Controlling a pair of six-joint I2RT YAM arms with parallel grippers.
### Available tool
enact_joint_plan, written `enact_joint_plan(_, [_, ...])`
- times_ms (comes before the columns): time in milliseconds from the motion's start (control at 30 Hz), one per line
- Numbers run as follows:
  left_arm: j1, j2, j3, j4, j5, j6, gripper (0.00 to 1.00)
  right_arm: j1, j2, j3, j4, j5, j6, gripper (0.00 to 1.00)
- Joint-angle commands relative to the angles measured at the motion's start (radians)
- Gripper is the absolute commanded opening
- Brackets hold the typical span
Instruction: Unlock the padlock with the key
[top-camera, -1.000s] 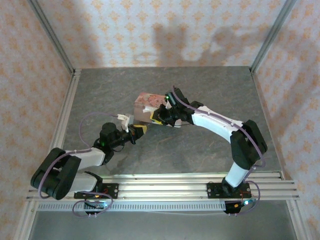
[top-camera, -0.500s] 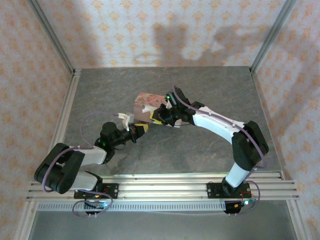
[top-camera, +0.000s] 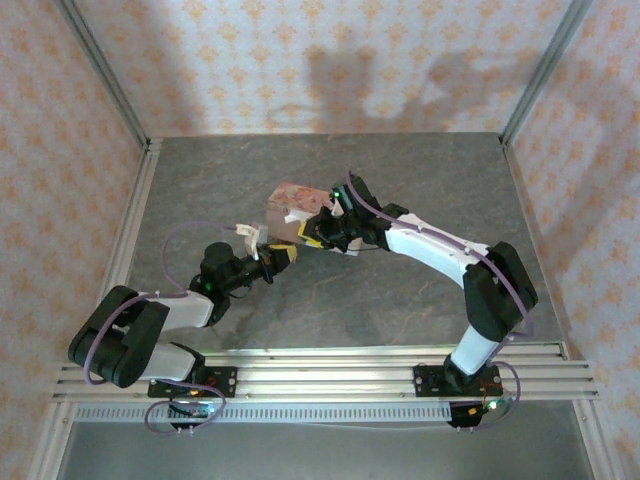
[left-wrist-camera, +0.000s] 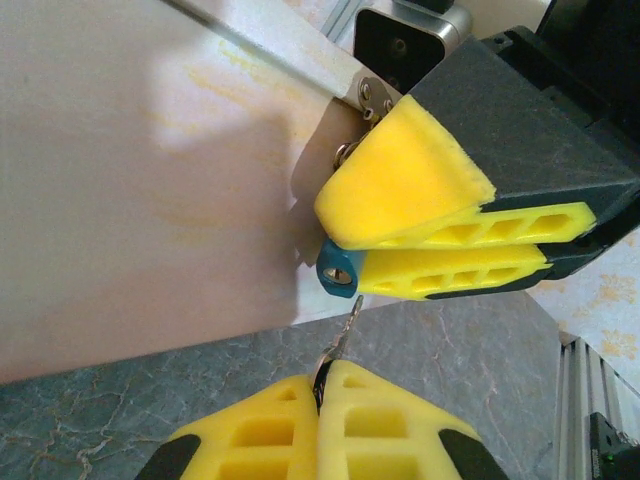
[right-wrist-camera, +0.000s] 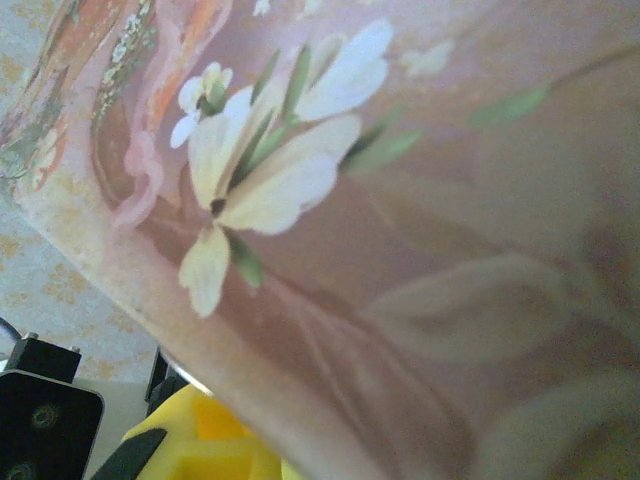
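Left wrist, left pincer (left-wrist-camera: 322, 385) pinching key (left-wrist-camera: 342, 328), seemingly beside padlock (left-wrist-camera: 338, 272)

From above and behind the near edge, we look down across the whole tabletop (top-camera: 420, 180) toward its far edge. Our left wrist view faces the pale side of the tin (left-wrist-camera: 130, 180) from very close; our right wrist view nearly touches its flowered face. All three share that tin.
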Motion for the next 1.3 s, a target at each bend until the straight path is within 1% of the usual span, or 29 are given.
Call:
enact_joint_plan(0, [0.008,-0.016,0.023,0.019,-0.031,0.009,0.00,-0.005,-0.043,0.001,0.083,-0.030,0.005,0.00])
enact_joint_plan(267, [0.008,-0.023,0.014,0.041,-0.057,-0.001,0.00,-0.005,-0.043,-0.003,0.087,-0.032,0.009,0.00])
enact_joint_plan(833, [0.004,-0.010,0.037,0.044,-0.037,-0.013,0.00,-0.005,-0.040,-0.017,0.117,-0.047,0.030,0.00])
enact_joint_plan(1267, [-0.025,0.028,0.079,0.029,-0.037,-0.011,0.00,-0.005,-0.040,-0.029,0.129,-0.052,0.035,0.00])
